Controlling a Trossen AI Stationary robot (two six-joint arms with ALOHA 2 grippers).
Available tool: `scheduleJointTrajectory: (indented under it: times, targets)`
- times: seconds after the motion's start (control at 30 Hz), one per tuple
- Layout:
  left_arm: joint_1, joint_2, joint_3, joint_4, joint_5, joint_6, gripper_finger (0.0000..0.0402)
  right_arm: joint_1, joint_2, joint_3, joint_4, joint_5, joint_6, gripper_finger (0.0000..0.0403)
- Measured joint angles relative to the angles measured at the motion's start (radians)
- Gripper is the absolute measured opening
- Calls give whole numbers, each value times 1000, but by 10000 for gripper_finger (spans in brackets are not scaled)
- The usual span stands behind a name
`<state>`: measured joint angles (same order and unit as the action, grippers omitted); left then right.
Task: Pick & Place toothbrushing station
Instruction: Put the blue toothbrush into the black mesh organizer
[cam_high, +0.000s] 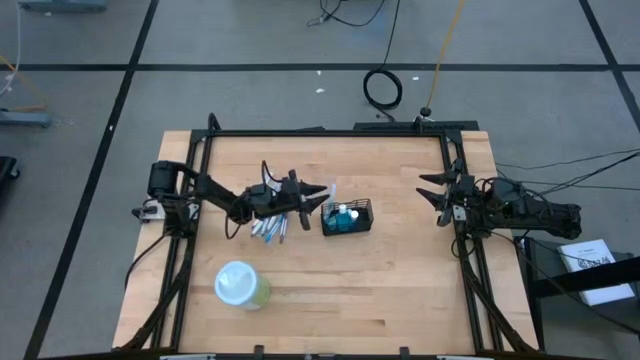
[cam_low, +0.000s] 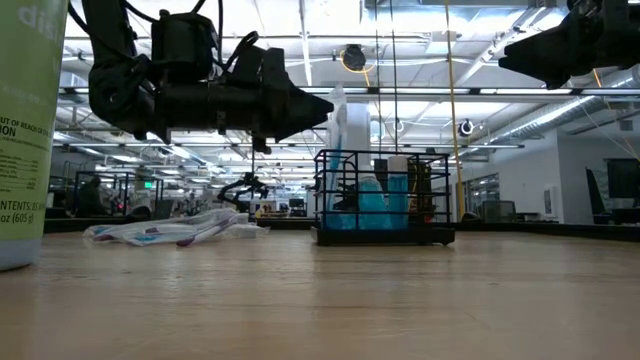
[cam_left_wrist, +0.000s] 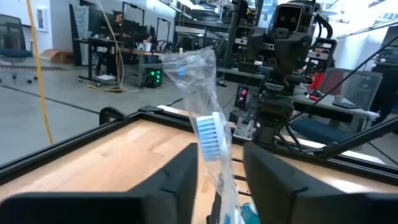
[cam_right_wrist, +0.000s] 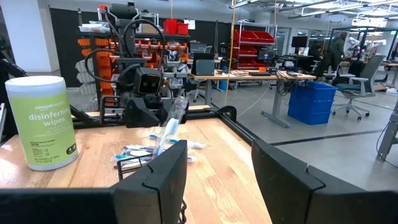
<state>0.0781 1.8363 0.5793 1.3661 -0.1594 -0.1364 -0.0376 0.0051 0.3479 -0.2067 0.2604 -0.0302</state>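
The black wire-mesh caddy (cam_high: 346, 217) stands mid-table with blue items inside; it also shows in the low view (cam_low: 383, 197). A toothbrush in a clear wrapper (cam_left_wrist: 208, 134) stands upright with its lower end in the caddy's left end (cam_low: 340, 120). My left gripper (cam_high: 322, 191) hovers above that end, open, with one finger on either side of the toothbrush. My right gripper (cam_high: 432, 193) waits open and empty at the table's right edge. My left gripper has its fingers (cam_left_wrist: 180, 180) level on either side of the wrapped toothbrush, below its bristle head (cam_left_wrist: 219, 180). A gap shows between the fingers. I cannot tell whether either finger touches the wrapper.
A pile of several wrapped toothbrushes (cam_high: 270, 228) lies just left of the caddy. A pale-green wipes canister (cam_high: 240, 285) stands near the front left. A black frame rail (cam_high: 330, 132) borders the table. Bare wood lies between the caddy and the right arm.
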Motion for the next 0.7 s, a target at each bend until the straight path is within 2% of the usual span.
scheduleJointTrajectory:
  times: [0.23,0.47,0.6,0.7]
  targets:
    - [-1,0,0,63,0,28,213,0,0,0,0,0,0,171]
    - [-9,-21,0,183,0,128,231,0,0,0,0,0,0,171]
    - [-10,-124,-1,76,-18,150,232,0,0,0,0,0,0,171]
    - [-22,-253,0,-126,-129,169,232,0,0,0,0,0,0,171]
